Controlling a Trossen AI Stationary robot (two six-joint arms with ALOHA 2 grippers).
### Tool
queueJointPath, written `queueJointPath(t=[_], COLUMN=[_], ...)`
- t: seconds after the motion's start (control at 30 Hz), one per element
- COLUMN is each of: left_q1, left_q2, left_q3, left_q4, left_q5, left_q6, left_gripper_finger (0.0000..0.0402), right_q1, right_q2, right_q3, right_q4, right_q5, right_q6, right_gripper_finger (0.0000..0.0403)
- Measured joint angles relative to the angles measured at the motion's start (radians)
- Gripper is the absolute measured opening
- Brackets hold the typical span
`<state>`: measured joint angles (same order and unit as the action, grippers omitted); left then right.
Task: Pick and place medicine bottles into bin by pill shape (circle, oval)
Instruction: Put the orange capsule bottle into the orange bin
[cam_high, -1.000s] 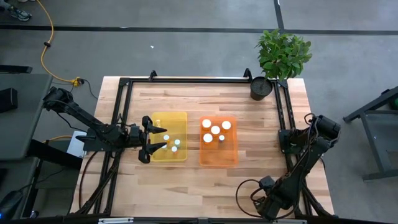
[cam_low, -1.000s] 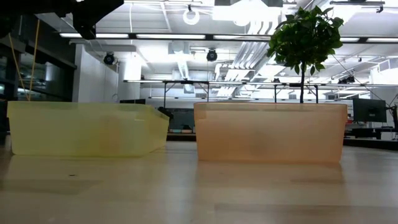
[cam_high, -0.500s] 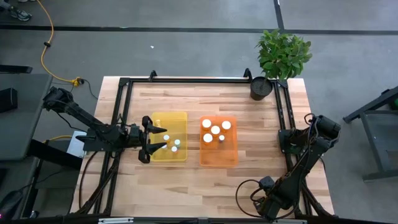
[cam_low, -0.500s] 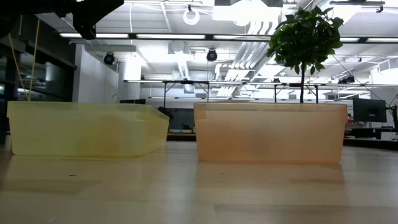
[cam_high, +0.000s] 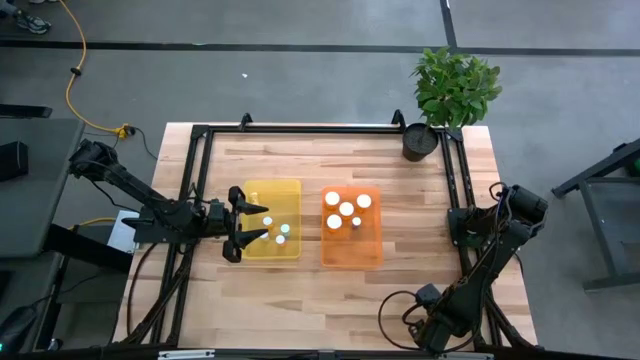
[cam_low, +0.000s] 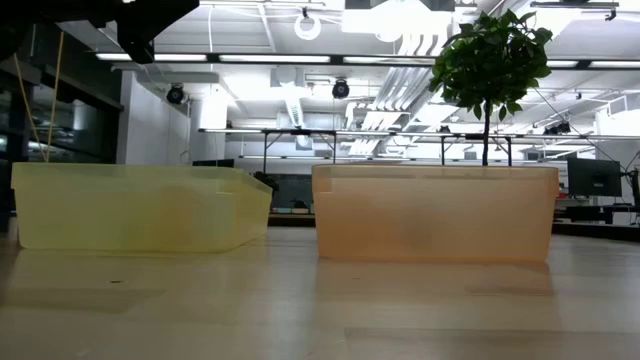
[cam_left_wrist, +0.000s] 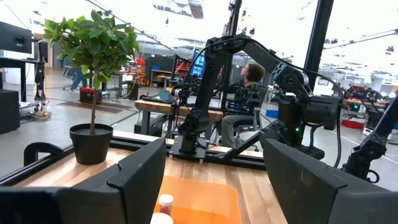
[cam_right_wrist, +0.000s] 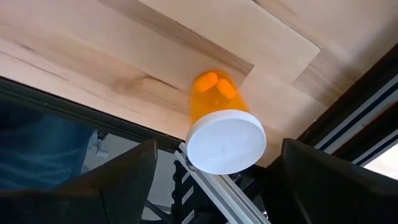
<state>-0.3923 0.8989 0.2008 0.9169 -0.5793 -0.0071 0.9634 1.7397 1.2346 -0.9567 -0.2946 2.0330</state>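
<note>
Open left claw (cam_left_wrist: 214, 180) frames orange bin (cam_left_wrist: 199, 199) — bottles (cam_left_wrist: 165, 203) inside, plant (cam_left_wrist: 93, 81) beyond.

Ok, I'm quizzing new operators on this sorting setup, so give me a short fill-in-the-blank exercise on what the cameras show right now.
1. The left gripper hovers open at the edge of the ____ bin.
2. The orange bin holds ____ white-capped bottles.
3. The potted plant stands at the table's far ____ corner.
4. Between the right gripper's open fingers sits one bottle with an orange body and a ____ cap.

Missing words: yellow; five; right; white
</note>
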Motion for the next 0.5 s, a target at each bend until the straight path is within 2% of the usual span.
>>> queueJointPath(t=[0.1,0.37,0.5], left_q1=[0.000,0.000,0.000], left_q2=[0.000,0.000,0.000], left_q3=[0.000,0.000,0.000], left_q4=[0.000,0.000,0.000], left_q5=[0.000,0.000,0.000], left_q6=[0.000,0.000,0.000], left_gripper_finger=[0.0257,0.0257,0.0257], right_q1=[0.000,0.002,0.001], right_q2=[0.000,0.000,0.001], right_q3=[0.000,-0.003,-0.067], right_q4=[0.006,0.017,0.102], right_q5=[-0.001,-0.005,-0.054], right_q6=[-0.012,0.081,0.110], right_gripper_finger=[0.0337,0.0337,0.0337])
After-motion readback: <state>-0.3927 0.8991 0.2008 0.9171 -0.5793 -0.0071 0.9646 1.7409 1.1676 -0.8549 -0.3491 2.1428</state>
